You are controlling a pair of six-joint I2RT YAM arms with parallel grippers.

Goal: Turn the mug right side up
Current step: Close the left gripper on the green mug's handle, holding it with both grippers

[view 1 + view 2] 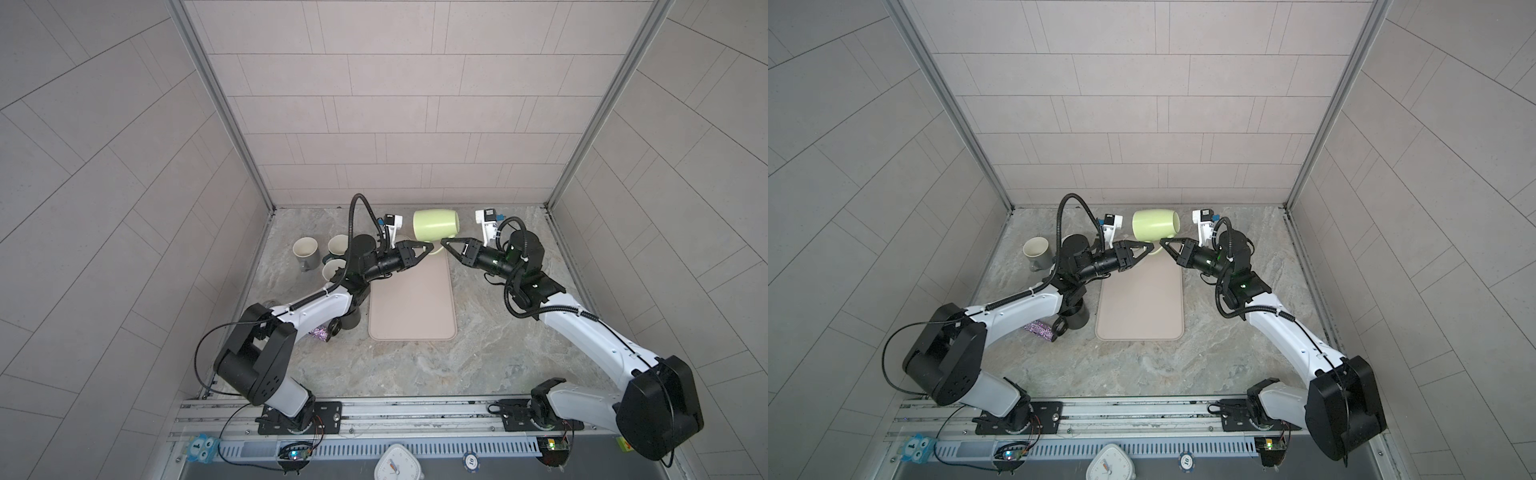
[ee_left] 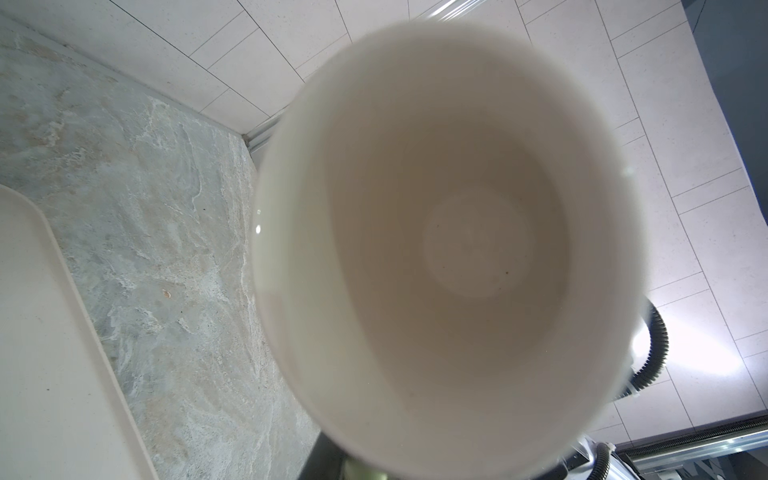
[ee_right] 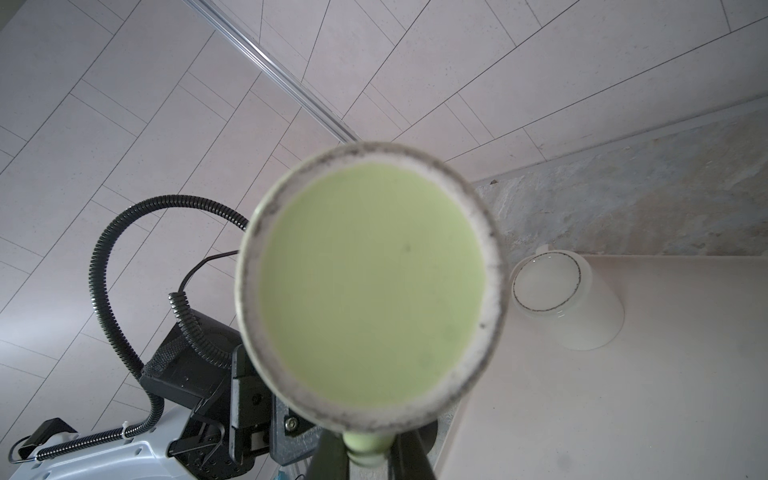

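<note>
I had the green mug (image 1: 435,224) off the table (image 1: 415,365), lying on its side in the air above the far end of the mat (image 1: 411,307). Both top views showed it slung between my two grippers, which met beneath it, but not clearly which end was which. My right wrist view settled that: the base (image 3: 370,282) faced that camera, and my right gripper (image 1: 444,242) was clamped on the handle (image 3: 365,451). My left wrist view looked straight into the white inside (image 2: 457,249). My left gripper (image 1: 430,248) sat by the handle too; whether its jaws gripped, I could not tell. The right wrist view alone showed plainly a white cup (image 3: 573,303) mouth-down on the mat.
</note>
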